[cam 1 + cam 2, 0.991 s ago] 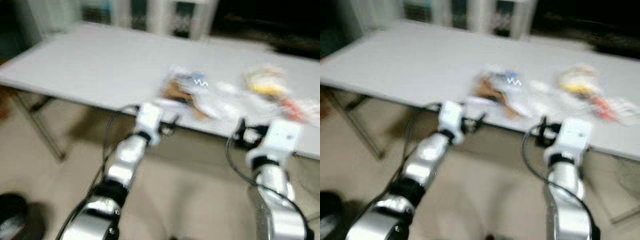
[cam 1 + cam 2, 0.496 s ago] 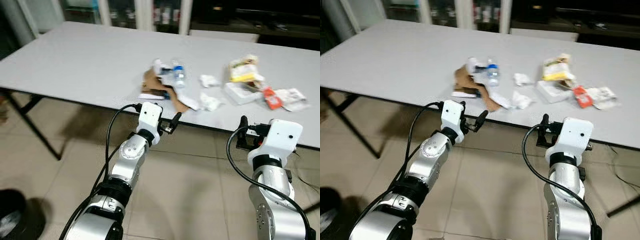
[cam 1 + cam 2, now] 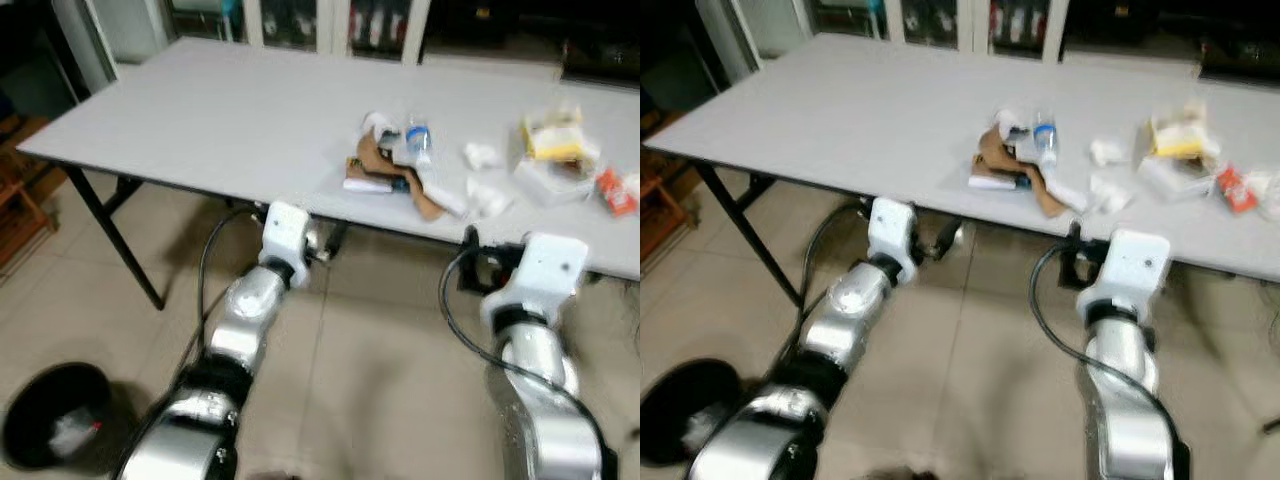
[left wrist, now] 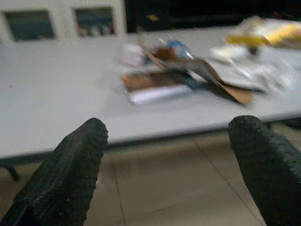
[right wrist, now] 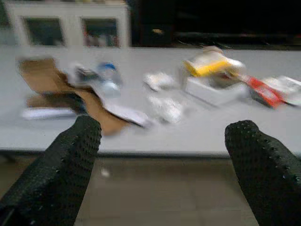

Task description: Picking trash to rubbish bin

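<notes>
So both grippers sit just short of the grey table (image 3: pixel 230 120) edge, fingers spread wide, holding nothing: left gripper (image 4: pixel 171 155), right gripper (image 5: pixel 174 160). Trash pile (image 3: pixel 405 165) lies near the table's front edge; black rubbish bin (image 3: pixel 55 415) stands on the floor, far left.

Both silver arms reach forward, side by side and well apart, with their wrists raised. The left claw (image 3: pixel 322 243) sits ahead of its white wrist block, and in its wrist view the two black fingers (image 4: pixel 70 176) stand wide apart, holding nothing. The right claw (image 5: pixel 162 176) is likewise spread wide and empty, its fingers (image 5: pixel 63 172) far apart.
</notes>
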`<state>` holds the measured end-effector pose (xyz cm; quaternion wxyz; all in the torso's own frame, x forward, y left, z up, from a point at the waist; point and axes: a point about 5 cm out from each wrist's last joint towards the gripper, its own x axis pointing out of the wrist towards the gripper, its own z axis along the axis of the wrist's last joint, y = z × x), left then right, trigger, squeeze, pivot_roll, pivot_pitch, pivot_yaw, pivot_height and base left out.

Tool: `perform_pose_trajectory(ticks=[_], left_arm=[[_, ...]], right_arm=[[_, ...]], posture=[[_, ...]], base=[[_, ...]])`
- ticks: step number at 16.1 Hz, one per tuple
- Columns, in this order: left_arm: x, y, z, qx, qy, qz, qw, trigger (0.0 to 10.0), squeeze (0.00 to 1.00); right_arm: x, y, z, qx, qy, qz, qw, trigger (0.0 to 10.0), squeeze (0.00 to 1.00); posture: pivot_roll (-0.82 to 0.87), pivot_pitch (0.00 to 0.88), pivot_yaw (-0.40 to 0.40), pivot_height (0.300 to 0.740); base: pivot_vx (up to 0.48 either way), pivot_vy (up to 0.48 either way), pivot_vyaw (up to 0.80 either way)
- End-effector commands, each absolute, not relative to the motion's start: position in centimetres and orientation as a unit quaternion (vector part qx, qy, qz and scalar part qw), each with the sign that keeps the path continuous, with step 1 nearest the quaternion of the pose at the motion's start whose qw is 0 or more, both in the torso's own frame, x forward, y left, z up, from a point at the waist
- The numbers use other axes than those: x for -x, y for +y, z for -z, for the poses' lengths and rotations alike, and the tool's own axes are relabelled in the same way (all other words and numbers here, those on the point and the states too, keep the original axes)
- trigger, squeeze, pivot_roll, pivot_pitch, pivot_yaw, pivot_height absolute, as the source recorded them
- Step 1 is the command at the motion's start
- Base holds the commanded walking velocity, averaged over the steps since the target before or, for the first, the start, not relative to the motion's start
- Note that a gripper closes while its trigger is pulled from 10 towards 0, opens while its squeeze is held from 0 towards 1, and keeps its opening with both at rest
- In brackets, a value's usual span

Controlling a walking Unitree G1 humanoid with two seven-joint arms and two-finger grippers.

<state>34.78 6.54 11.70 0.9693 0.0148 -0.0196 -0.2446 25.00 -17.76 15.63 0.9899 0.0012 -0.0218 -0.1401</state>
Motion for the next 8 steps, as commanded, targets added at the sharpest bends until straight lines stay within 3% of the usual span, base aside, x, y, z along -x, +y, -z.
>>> perform_pose_trajectory(ticks=[1, 6, 8], left_arm=[[-34.93, 6.85, -11.93, -0.023, -0.022, 0.244, 0.969, 10.0, 0.0], [-34.91, 6.79, -11.79, -0.023, -0.015, 0.246, 0.969, 10.0, 0.0], [-34.86, 6.84, -11.7, -0.024, -0.014, 0.245, 0.969, 10.0, 0.0]], right_arm=[[-25.0, -17.66, -15.89, -0.005, -0.031, 0.143, 0.989, 10.0, 0.0], [-24.92, -17.91, -16.0, -0.001, -0.039, 0.153, 0.987, 10.0, 0.0], [-24.89, -17.91, -16.0, 0.002, -0.039, 0.155, 0.987, 10.0, 0.0]], posture=[[0.08, 0.067, 0.005, 0.74], [0.08, 0.068, 0.004, 0.74], [0.08, 0.071, 0.002, 0.74]], base=[[0.0, 0.48, 0.0], [0.0, 0.427, 0.0], [0.0, 0.165, 0.0]])
